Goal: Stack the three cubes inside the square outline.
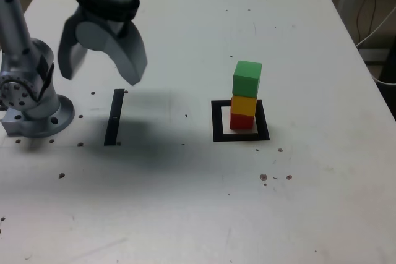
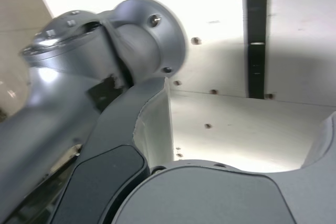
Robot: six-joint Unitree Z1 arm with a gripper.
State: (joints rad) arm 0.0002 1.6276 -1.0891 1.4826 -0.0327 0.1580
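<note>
In the exterior view a tower stands inside the black square outline: the red cube at the bottom, the yellow cube on it, the green cube on top, turned slightly. My gripper hangs open and empty high over the table at that view's left, far from the tower. The wrist view shows none of the cubes, only the arm's own base and bare table.
A thin black strip lies on the white table below the gripper. The arm's base stands at the exterior view's left edge. Small screw holes dot the surface. Cables hang past the table's far right.
</note>
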